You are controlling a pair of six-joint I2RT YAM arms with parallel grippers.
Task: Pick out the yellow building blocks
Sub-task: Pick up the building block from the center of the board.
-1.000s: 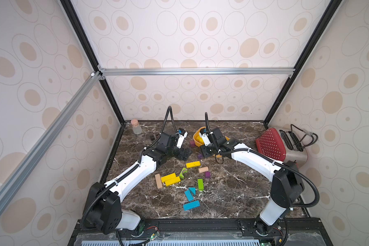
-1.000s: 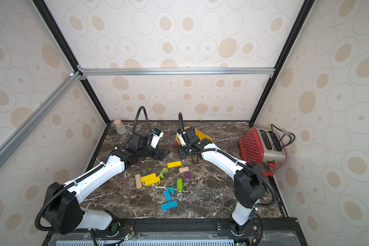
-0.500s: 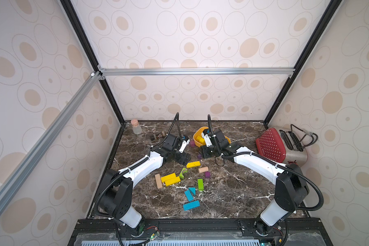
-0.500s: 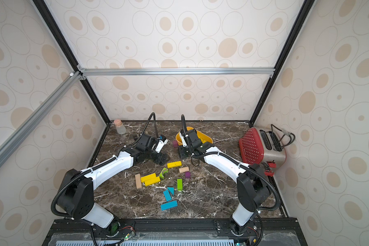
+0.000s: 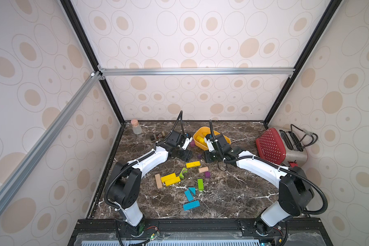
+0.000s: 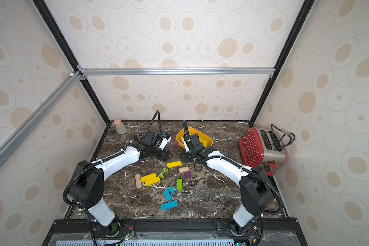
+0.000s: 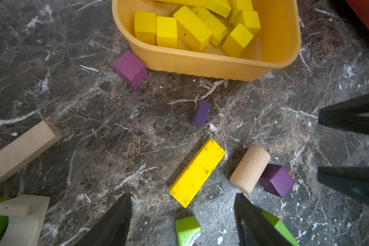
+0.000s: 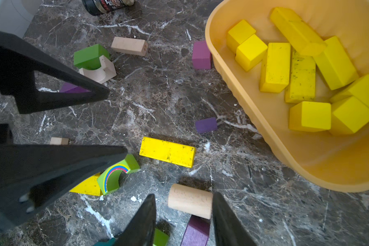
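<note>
Yellow building blocks (image 8: 285,70) were piled in the orange-yellow tub (image 8: 307,166); one yellow bar (image 7: 197,172) was seen flat on the bench (image 7: 115,138), its near end between the parted tips of the empty left gripper (image 7: 182,194). The right gripper (image 8: 183,193) was held narrowly parted, empty, near a wooden cylinder (image 8: 190,200).

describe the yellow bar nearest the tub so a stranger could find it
Find the orange-yellow tub at the back of the table. In front of it one yellow bar lies flat beside a plain wooden cylinder. The other loose yellow bars lie paired, farther forward.
</note>
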